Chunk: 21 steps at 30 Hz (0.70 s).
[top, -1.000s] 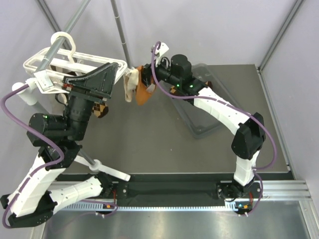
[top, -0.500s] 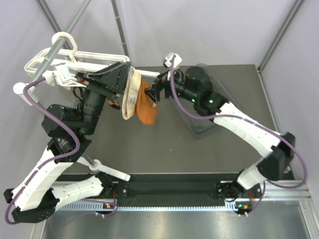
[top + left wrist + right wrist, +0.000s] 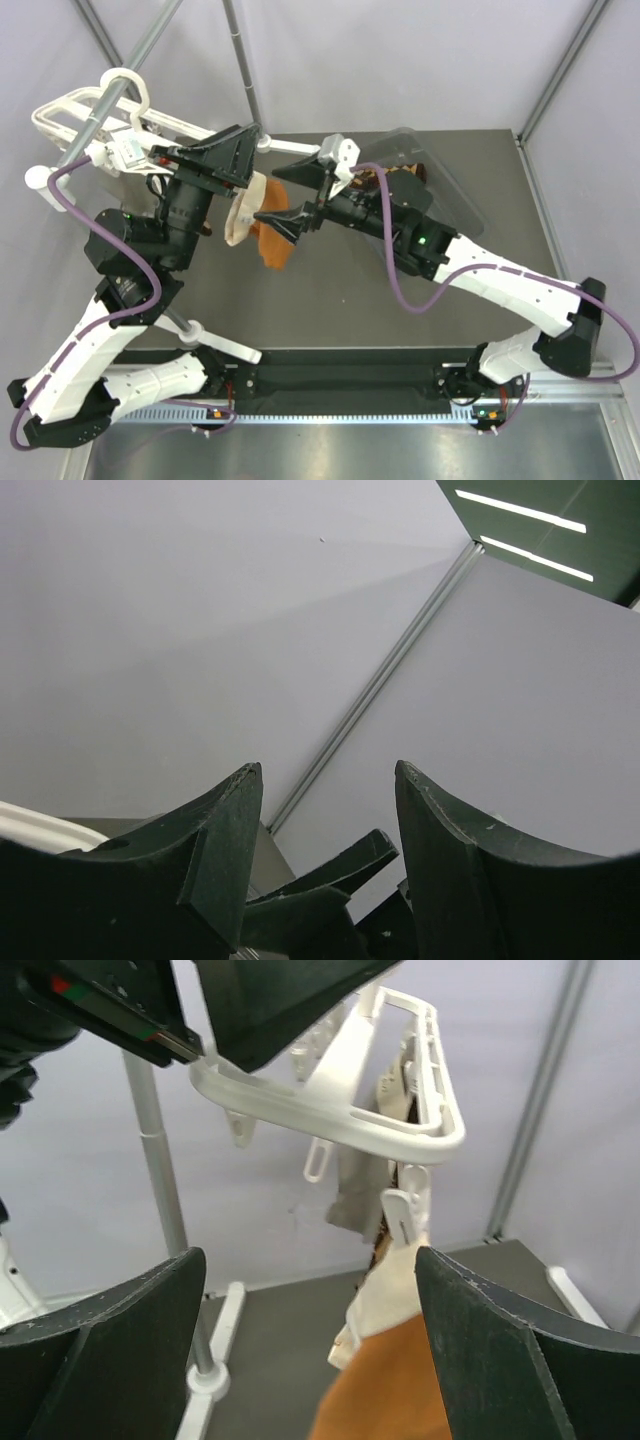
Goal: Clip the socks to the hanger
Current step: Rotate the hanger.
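My left claw (image 3: 328, 780) stands wide with nothing between its fingers, just beside the hanger (image 3: 165, 122), which hangs over the far left corner of the surface (image 3: 330, 290). My right claw (image 3: 305, 1258) gapes wide too, empty, facing the hanger's end clip. Cream-and-orange cloth (image 3: 392, 1305) dangles there. A sliver of argyle sock (image 3: 384, 1252) shows behind it.

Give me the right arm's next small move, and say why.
Probably move the right gripper in to the hanger's end clip and the hanging cloth. Its jaws stand open with nothing between them. The orange sock and beige sock hang from the frame unheld. Brown patterned fabric, likely an argyle sock, lies in the clear bin, not yet clipped.
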Tool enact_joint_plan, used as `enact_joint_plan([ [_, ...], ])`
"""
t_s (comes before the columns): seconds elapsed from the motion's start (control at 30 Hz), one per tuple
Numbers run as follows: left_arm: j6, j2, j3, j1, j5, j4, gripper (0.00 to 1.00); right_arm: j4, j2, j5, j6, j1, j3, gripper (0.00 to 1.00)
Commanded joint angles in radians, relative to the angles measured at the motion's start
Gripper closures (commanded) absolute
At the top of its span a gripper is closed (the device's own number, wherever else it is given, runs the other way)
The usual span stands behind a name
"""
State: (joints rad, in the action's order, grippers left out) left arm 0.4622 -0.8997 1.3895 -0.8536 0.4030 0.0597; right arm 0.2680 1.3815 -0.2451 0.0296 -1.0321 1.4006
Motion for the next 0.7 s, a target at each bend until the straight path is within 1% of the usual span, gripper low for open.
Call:
enact_joint_plan([
  [0.0,-0.016,-0.002,0.009,-0.002,0.007,0.026,0.40,0.176,0.048,-0.063,0.024,-0.037,0.032,0.16],
  [0.03,-0.017,-0.005,0.011,-0.002,0.010,0.026,0.40,0.197,0.063,-0.065,0.024,-0.048,0.035,0.16],
  [0.13,-0.007,-0.008,0.011,-0.002,0.013,0.026,0.40,0.228,0.135,-0.053,0.052,-0.063,0.084,0.23],
  [0.17,0.003,-0.008,0.011,-0.004,0.008,0.031,0.40,0.220,0.157,-0.039,0.053,-0.063,0.107,0.29],
  [0.23,0.021,-0.008,0.016,-0.002,0.004,0.029,0.40,0.217,0.212,-0.017,0.053,-0.065,0.158,0.36],
  [0.27,0.047,-0.007,0.022,-0.002,-0.009,0.029,0.40,0.214,0.227,0.009,0.050,-0.065,0.173,0.41],
  [0.37,0.101,0.004,0.039,-0.002,-0.047,0.035,0.39,0.209,0.289,0.096,0.024,-0.057,0.227,0.48],
  [0.43,0.122,0.016,0.040,-0.002,-0.062,0.048,0.39,0.198,0.304,0.142,0.015,-0.049,0.245,0.50],
  [0.53,0.154,0.048,0.037,-0.002,-0.067,0.051,0.39,0.206,0.323,0.211,0.029,-0.019,0.255,0.49],
  [0.67,0.164,0.093,0.022,-0.002,-0.058,0.042,0.39,0.197,0.329,0.176,0.036,0.029,0.256,0.50],
])
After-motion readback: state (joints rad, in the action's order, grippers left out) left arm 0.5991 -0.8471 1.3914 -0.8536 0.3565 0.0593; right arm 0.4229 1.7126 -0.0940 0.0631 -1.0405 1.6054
